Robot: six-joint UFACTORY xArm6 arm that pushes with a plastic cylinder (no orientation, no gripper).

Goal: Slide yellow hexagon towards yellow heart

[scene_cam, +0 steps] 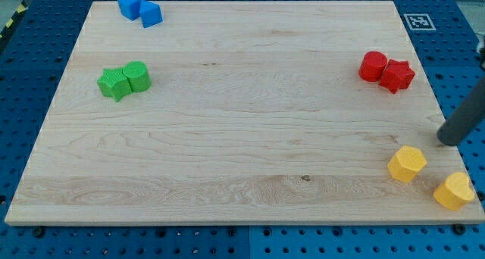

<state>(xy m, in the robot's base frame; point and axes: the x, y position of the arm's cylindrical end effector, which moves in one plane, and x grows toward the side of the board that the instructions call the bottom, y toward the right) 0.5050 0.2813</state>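
The yellow hexagon (407,164) lies on the wooden board near the view's bottom right. The yellow heart (455,191) lies just right of and below it, close to the board's bottom right corner, with a small gap between them. My tip (449,141) is the lower end of a dark rod that comes in from the view's right edge. It stands above and to the right of the hexagon, not touching it.
A red cylinder (373,66) and a red star (397,76) touch at the right. A green star (114,84) and green cylinder (137,76) sit at the left. Two blue blocks (129,4) (151,14) lie at the top left. A marker tag (417,21) is at the board's top right.
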